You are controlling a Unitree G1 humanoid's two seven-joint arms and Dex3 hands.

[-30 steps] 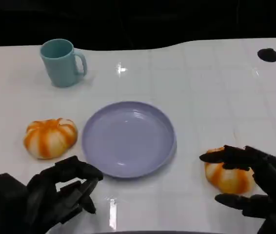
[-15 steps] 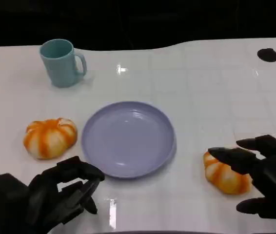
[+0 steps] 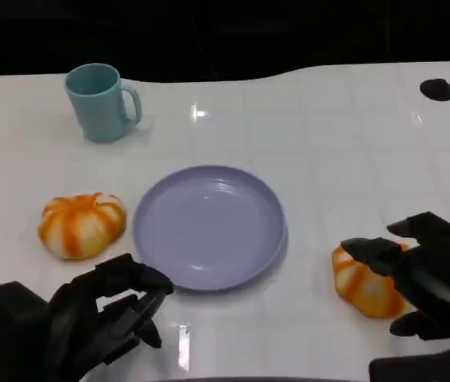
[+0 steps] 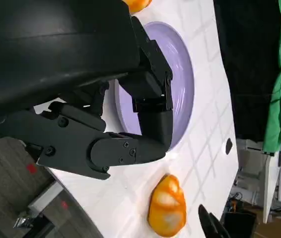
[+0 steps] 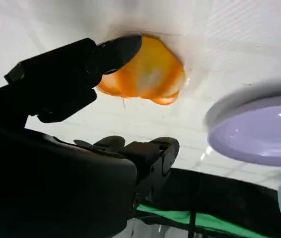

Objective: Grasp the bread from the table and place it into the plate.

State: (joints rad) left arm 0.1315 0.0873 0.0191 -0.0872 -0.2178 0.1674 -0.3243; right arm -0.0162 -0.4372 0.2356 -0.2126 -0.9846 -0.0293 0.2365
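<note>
Bread, a round orange-and-white ribbed bun, is seen in the head view on the glossy white counter, right of the shallow lilac plate. It is reached over by the right hand, fingers spread, not yet closed. A 2nd bun and a teal mug are seen at left. The left hand is held curled, empty.

In the left wrist view, the plate's smooth rim is shown beyond curled fingers.

In the right wrist view, a fingertip is laid against the bread.

Orange-and-white striped bread, a lavender plate, a teal mug, white table.
</note>
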